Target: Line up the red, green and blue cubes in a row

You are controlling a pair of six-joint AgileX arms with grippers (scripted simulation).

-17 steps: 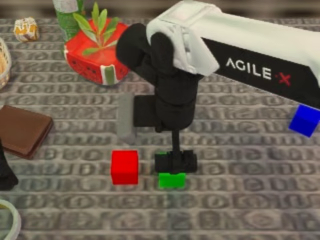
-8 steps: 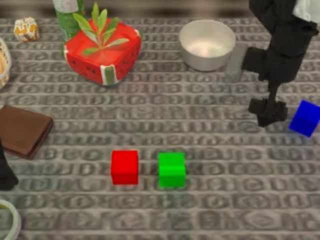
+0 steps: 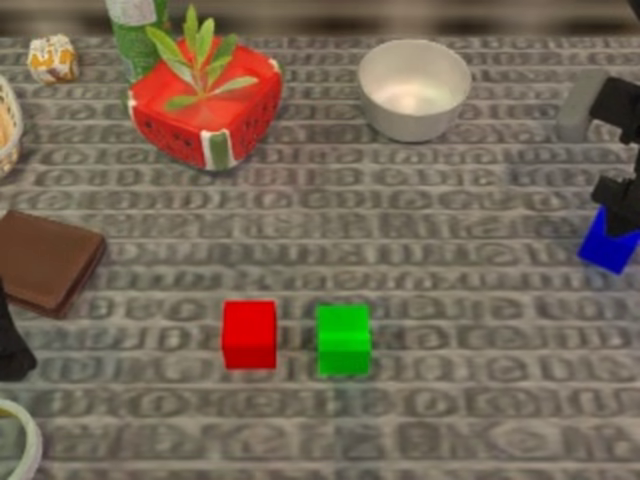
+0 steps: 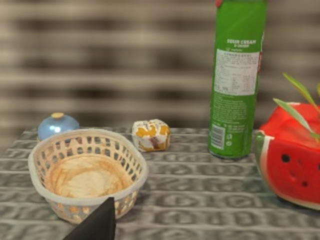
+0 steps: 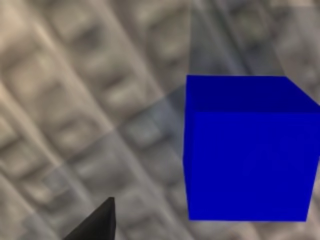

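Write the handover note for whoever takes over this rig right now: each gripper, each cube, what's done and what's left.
Right gripper: over the blue cube at the table's right edge, nothing held.
Left gripper: parked at the left edge by the brown wallet.
Red cube and green cube: side by side, small gap, near the front centre.
Done: red and green in line.
Left: grasp blue and probably set it right of green.

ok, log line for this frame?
right end effector: over blue cube, no grasp seen | red cube, green cube: side by side | left arm: parked, left edge
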